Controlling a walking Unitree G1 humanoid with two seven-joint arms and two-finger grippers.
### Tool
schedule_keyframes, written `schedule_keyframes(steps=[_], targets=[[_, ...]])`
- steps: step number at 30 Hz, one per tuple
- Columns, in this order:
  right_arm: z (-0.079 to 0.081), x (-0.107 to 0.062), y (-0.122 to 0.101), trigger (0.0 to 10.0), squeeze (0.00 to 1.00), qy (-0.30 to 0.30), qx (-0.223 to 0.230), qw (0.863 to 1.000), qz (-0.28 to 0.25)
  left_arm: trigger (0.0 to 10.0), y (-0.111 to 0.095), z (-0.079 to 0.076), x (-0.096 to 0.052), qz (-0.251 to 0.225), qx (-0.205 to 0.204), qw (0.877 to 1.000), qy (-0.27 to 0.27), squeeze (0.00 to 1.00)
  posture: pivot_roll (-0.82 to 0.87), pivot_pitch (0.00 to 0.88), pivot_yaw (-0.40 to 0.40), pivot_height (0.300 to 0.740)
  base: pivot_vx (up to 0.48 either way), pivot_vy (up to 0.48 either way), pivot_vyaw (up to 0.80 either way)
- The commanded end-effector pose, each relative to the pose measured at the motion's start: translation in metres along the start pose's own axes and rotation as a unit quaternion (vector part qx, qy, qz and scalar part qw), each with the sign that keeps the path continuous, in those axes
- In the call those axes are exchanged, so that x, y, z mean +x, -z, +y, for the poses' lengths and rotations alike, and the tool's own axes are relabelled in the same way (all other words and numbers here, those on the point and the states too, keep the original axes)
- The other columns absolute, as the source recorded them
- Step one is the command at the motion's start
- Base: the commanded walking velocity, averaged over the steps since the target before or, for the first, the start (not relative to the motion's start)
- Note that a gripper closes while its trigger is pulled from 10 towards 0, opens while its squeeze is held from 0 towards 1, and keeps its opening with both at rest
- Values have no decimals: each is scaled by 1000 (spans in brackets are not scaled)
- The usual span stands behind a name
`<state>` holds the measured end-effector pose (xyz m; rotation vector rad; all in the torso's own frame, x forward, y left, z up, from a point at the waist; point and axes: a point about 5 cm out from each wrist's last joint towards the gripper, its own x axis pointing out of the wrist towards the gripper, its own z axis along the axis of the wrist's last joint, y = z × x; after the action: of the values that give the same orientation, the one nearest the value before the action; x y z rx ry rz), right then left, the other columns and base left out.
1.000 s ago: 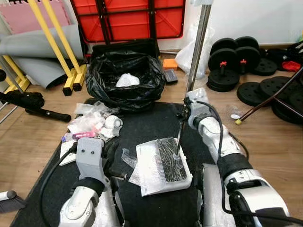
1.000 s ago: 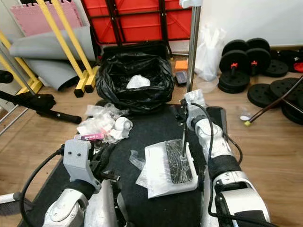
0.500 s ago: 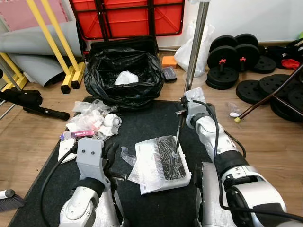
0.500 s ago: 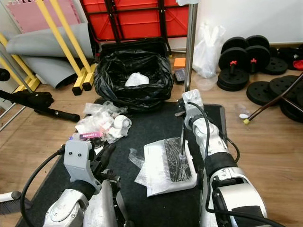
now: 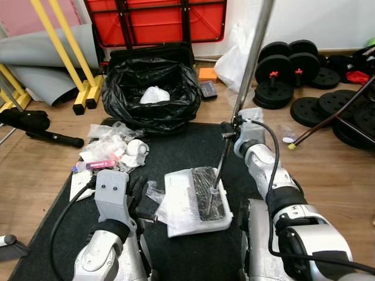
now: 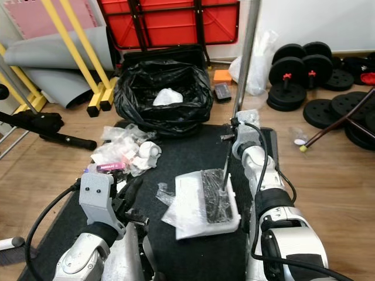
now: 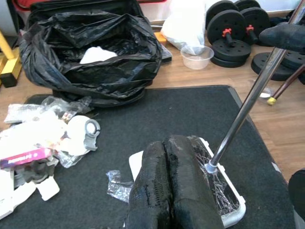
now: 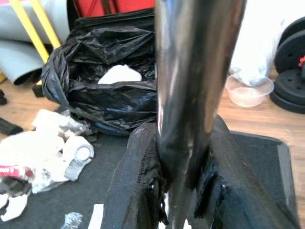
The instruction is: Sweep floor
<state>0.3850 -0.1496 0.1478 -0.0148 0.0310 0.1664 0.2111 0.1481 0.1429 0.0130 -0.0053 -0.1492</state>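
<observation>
Dustpan [image 5: 196, 201]: white, lies on the black mat [image 5: 193, 149], before the robot, its dark bed covered by clear, crinkled plastic film.
Pole [image 5: 249, 61]: long axis near upright, top leaning away and rightward, foot at the dustpan.
Right gripper [image 8: 183, 191]: fingers pinch the pole from both sides.
Left gripper [image 7: 171, 183]: fingers pressed together, hovering just beside the dustpan.
Bag [image 5: 151, 96]: black, open, beyond the mat.
Litter [image 5: 111, 152]: heaped at the mat's left edge.

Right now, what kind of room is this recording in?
Probably a home gym or storage room: black weight plates on the wood floor, a rolled grey mat, and a red folded table against the wall.
</observation>
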Motion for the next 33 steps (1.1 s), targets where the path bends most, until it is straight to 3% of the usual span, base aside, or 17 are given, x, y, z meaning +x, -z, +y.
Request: schedule_keyframes(steps=[1,7,8,11,12,14,15,19,20,23,24,25,26,31,33], targets=[[3,0,-2,0,0,-2,-87,996,-11,10000,2,2,-2,8,4,1000,-10,0,37,122,40,401,0,0,0],[4,1,-4,0,0,-1,-87,996,-21,10000,2,2,-1,8,4,1000,-10,0,37,122,41,401,0,0,0],[5,1,-5,0,0,-1,-53,998,-24,10000,2,2,-1,8,4,1000,-11,0,39,121,39,401,0,0,0],[5,2,-6,0,0,1,-25,999,-28,10000,2,2,-1,8,4,1000,-11,0,40,122,39,401,0,0,0],[4,2,-7,2118,0,2,9,999,-32,10000,2,2,-1,8,4,1000,-11,0,40,120,39,401,0,0,0],[4,2,-7,2118,0,2,9,999,-32,10000,2,2,-1,8,4,1000,-11,0,40,120,39,401,0,0,0],[4,2,-9,10000,0,1,36,999,-37,10000,2,2,-1,8,4,1000,-11,0,41,120,40,401,0,0,0],[3,2,-11,10000,0,3,52,998,-46,10000,2,2,-1,9,4,1000,-11,0,38,119,41,401,0,0,0],[1,2,-13,0,0,4,61,997,-55,10000,3,2,-1,9,4,1000,-11,0,37,117,41,401,0,0,0],[0,2,-15,0,0,5,67,996,-61,10000,3,2,-1,9,4,1000,-11,0,37,115,40,401,0,0,0],[-2,2,-17,4549,0,10,82,995,-65,10000,3,3,0,9,5,1000,-11,0,37,113,40,401,0,0,0],[-2,2,-17,4549,0,10,82,995,-65,10000,3,3,0,9,5,1000,-11,0,37,113,40,401,0,0,0],[-3,2,-19,10000,0,13,102,992,-71,10000,4,3,0,9,5,1000,-11,0,35,108,37,401,0,0,0],[-6,3,-23,10000,0,21,124,989,-76,10000,4,3,1,9,5,1000,-12,0,34,105,36,401,0,0,0],[-21,3,-36,10000,0,49,159,981,-103,10000,5,2,2,8,5,1000,-13,0,27,97,33,401,0,0,0]])
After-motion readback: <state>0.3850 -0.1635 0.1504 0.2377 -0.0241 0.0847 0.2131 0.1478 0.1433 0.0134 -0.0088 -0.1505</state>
